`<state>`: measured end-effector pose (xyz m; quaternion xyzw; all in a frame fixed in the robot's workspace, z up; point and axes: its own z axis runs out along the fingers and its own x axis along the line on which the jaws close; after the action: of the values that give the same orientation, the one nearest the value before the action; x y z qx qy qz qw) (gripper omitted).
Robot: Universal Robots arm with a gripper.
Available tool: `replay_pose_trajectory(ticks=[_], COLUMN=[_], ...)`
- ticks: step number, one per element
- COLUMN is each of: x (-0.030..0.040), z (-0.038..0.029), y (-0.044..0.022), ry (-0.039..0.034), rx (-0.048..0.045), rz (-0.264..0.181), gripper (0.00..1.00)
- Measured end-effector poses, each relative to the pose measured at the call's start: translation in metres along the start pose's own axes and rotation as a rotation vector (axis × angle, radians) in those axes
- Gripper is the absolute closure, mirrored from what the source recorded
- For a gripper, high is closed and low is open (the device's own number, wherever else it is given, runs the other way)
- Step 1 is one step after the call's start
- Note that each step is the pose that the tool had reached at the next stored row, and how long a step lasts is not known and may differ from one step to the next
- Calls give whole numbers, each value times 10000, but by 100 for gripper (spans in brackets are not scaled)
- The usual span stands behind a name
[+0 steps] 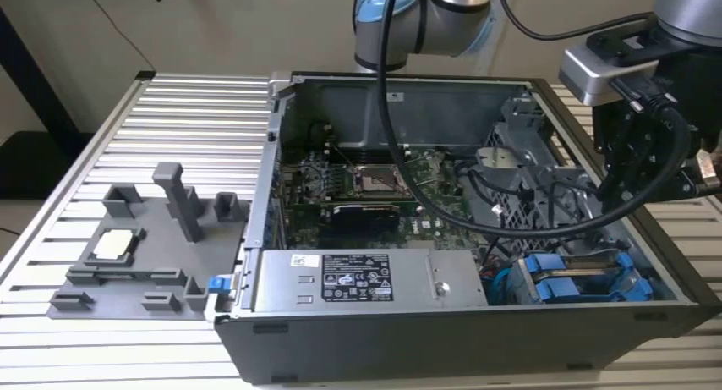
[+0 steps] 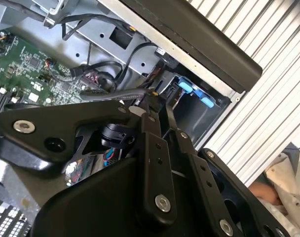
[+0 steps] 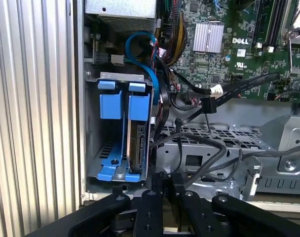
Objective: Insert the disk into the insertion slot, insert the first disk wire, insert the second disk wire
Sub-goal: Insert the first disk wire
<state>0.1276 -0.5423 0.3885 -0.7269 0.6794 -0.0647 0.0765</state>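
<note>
I am working remotely in a robotics lab: an opened black computer case is lying on a ribbed aluminium worktop beside a grey jig, the robot arm standing behind.

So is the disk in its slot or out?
In. The blue-framed disk sits down inside the grey metal insertion slot.

disk: mostly hidden in insertion slot | end effector: cut by picture edge
</note>
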Motion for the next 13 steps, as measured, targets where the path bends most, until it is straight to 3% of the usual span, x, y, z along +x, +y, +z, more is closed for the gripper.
replay_pose_trajectory(ticks=[8, 13], x=[0, 46], z=[0, 7], y=[-1, -1], ry=[-1, -11], rx=[-10, -162], rz=[0, 3], gripper=[81, 81])
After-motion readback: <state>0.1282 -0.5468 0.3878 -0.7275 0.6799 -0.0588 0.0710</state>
